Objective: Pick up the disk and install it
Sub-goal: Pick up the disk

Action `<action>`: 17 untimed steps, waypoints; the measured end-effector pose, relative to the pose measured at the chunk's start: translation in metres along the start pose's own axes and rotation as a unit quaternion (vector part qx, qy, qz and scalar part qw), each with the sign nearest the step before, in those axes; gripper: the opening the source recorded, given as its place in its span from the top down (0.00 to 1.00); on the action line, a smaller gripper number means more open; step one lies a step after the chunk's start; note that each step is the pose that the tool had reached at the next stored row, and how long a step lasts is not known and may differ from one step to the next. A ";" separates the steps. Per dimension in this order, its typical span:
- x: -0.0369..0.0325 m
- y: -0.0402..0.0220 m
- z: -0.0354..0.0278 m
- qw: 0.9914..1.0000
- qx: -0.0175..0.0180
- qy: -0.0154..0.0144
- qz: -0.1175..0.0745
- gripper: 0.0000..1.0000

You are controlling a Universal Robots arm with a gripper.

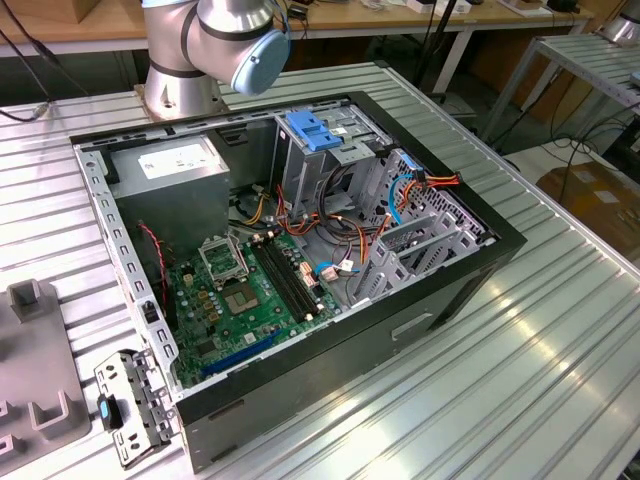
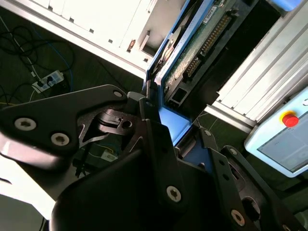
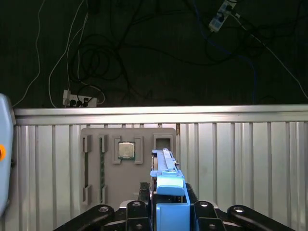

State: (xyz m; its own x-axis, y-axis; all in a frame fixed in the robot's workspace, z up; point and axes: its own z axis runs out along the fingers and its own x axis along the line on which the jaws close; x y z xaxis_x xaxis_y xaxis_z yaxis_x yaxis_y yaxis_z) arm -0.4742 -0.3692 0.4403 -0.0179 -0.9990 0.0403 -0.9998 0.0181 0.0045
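Exterior view: the open case (image 1: 440, 300) lies on the counter (image 1: 530, 390) beside the grey tray (image 1: 30, 400), crowded with cables (image 1: 300, 222). If I carry the disk tilted, I judge its blue carrier could snag them or jam.

Second wrist view: my fingers (image 2: 156, 144) are clamped on the disk (image 2: 192, 57), circuit side showing.

First wrist view: the disk (image 3: 168, 192) hangs edge-on above the tray (image 3: 96, 163), near its processor (image 3: 126, 150).

The exterior view looks steeply down on the case (image 1: 330, 395), my base (image 1: 180, 85) at its 11 o'clock. Both wrist views sit close behind my tool (image 3: 168, 209), sharing the disk (image 3: 163, 166) it grips; the first wrist view faces the table (image 3: 240, 159).
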 end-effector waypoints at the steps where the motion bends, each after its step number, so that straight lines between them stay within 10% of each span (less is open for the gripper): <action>1: 0.0000 0.0000 -0.0006 1.000 0.000 0.000 0.000 0.63; 17: 0.0003 -0.0001 -0.0084 1.000 0.000 0.000 0.000 0.63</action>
State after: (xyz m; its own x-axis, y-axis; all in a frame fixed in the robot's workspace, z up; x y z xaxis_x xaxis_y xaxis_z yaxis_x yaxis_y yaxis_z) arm -0.4741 -0.3692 0.4487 -0.0179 -0.9990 0.0404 -0.9998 0.0181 0.0054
